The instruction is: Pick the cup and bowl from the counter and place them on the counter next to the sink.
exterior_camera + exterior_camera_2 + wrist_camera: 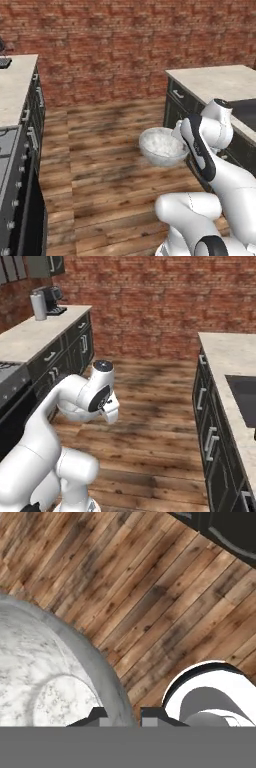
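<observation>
Brick wall (125, 40) at the back, wood floor (105, 150) down the middle between two cabinet runs. Left run: counter (37, 336) with dark cabinet fronts below, stove (7, 376) at its near end, coffee machine (50, 298) and a grey canister (38, 306) at the far end. Right run: second counter (220, 82) with the black sink (245, 396) set into it.

Arm is folded over the floor, between the two runs. Bowl (162, 146) is off the counter, held in the air over the floor beside the wrist, upright, pale mottled inside facing up. In the right base view it sits mostly behind the arm, just its rounded lower side showing.

Gripper (121, 716): in the hand view the bowl's rim wall passes between the two fingertips, one fingertip (95, 716) inside the bowl, the other outside. So it is clamped on the bowl rim.
</observation>
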### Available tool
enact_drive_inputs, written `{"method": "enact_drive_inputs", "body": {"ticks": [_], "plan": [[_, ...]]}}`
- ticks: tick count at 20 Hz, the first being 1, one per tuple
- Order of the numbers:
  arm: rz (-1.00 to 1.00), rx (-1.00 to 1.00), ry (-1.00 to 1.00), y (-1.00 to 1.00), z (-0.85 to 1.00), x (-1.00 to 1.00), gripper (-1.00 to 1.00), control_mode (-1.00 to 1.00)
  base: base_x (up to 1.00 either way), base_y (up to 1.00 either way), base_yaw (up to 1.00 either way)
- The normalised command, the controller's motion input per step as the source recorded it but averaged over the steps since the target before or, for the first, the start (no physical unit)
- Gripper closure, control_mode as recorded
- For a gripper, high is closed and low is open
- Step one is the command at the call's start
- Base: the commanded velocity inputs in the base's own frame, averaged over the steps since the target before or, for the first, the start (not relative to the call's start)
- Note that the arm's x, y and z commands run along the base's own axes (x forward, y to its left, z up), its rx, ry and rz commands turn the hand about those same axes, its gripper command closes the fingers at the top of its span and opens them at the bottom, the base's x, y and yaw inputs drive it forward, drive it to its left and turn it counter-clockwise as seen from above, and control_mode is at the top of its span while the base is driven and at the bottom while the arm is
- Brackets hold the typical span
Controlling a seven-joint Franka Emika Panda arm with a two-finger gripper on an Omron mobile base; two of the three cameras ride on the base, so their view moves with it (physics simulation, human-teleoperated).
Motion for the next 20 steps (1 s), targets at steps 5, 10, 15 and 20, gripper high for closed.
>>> {"method": "enact_drive_inputs", "body": {"ticks": [5,10,15,20], "plan": [[0.00,0.00,0.00,0.00,0.00,0.00,1.00,1.00,1.00,0.40,-0.25],[0.00,0.00,0.00,0.00,0.00,0.00,1.00,1.00,1.00,0.37,-0.24],[0.00,0.00,0.00,0.00,0.00,0.00,1.00,1.00,1.00,0.17,-0.21],[0.00,0.00,0.00,0.00,0.00,0.00,1.00,1.00,1.00,0.02,-0.40]]}}
